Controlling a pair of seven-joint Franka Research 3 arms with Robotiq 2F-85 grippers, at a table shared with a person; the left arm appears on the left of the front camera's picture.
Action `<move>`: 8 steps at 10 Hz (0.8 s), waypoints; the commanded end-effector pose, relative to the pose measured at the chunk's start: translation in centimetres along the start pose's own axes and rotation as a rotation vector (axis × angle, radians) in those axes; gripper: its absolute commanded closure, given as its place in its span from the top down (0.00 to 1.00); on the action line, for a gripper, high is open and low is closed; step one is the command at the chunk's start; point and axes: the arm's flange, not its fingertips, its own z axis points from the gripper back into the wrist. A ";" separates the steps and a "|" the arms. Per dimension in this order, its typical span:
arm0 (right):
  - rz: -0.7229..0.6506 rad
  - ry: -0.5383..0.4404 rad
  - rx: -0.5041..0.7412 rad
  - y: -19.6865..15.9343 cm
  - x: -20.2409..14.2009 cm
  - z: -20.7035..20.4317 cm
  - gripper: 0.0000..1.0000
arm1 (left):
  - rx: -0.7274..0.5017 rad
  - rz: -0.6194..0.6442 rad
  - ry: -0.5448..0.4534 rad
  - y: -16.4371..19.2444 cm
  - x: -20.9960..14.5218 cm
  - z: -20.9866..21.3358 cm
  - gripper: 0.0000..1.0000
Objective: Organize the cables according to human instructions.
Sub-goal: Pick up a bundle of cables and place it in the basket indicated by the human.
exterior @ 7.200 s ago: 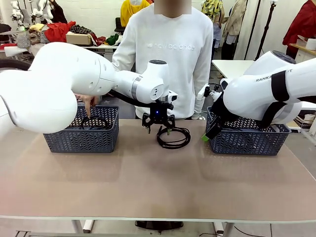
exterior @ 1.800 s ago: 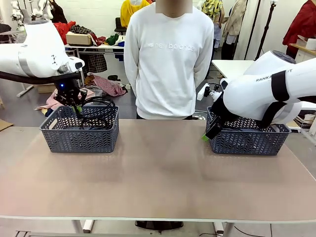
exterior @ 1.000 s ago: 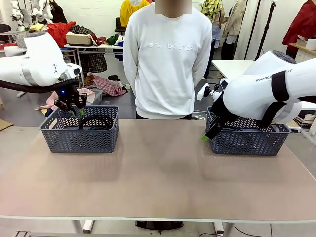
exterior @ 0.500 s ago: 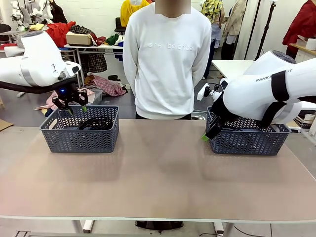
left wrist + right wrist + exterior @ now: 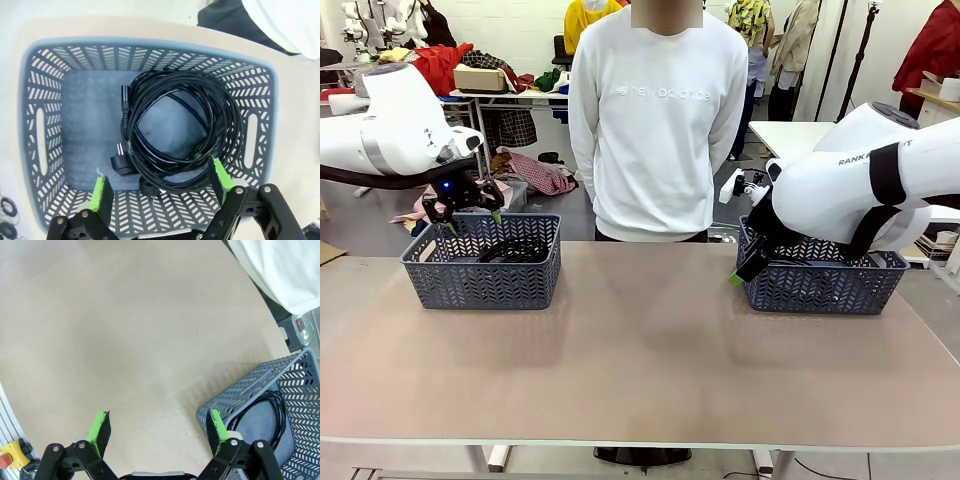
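Coiled black cables point(image 5: 180, 130) with plug ends lie on the floor of the left grey basket point(image 5: 480, 275); the cables point(image 5: 510, 250) show dark through its mesh from the front. My left gripper point(image 5: 468, 213) hangs open just above that basket's back rim, and in the left wrist view the left gripper point(image 5: 160, 187) holds nothing between its green pads. My right gripper point(image 5: 738, 272) is open beside the near left corner of the right grey basket point(image 5: 825, 285). A black cable point(image 5: 267, 412) lies inside the right basket point(image 5: 240, 400).
A person in a white sweatshirt point(image 5: 658, 120) stands at the far edge between the baskets, arms down. The brown tabletop point(image 5: 640, 360) stretches bare between the two baskets. A red button box point(image 5: 10, 452) sits off the table edge.
My left gripper has moved the coiled cable from the table into the left basket and let it go. The right arm has not moved.
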 end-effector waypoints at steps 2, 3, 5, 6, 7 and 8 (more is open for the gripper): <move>0.006 0.003 -0.007 0.0 0.1 0.1 1.00 | 0.000 0.000 0.000 0.0 0.0 0.0 1.00; 0.006 0.003 -0.007 0.0 0.1 0.1 1.00 | 0.000 0.000 0.000 0.0 0.0 0.0 1.00; 0.006 0.003 -0.007 0.0 0.1 0.1 1.00 | 0.000 0.000 0.000 0.0 0.0 0.0 1.00; 0.006 0.003 -0.007 0.0 0.1 0.1 1.00 | 0.000 0.000 0.000 0.0 0.0 0.0 1.00; 0.006 0.003 -0.007 0.0 0.1 0.1 1.00 | 0.000 0.000 0.000 0.0 0.0 0.0 1.00; 0.006 0.003 -0.007 0.0 0.1 0.1 1.00 | 0.000 0.000 0.000 0.0 0.0 0.0 1.00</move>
